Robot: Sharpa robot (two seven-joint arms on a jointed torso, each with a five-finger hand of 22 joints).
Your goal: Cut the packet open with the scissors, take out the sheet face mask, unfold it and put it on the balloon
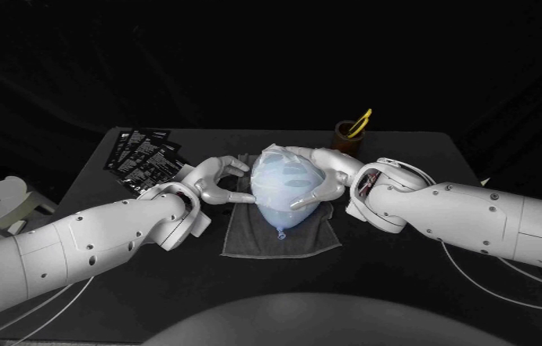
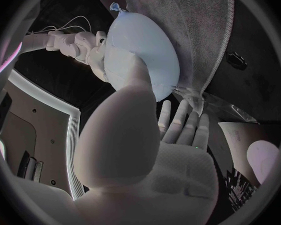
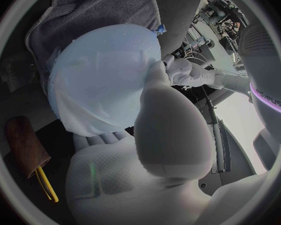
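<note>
You see the balloon [image 1: 283,211], mask [image 1: 283,175] draped over it, on a towel [image 1: 243,240] on the bench [image 1: 395,283]; left robot hand [image 1: 220,180] and right robot hand [image 1: 322,175] flank it, fingers spread, the right one holding the balloon; likely the last step; next, smooth the mask gently.

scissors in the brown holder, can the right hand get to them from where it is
Probably yes. The scissors stand handles-up in the holder just behind the right hand, with nothing seen between. The hand touches the balloon and would have to leave it first.
</note>
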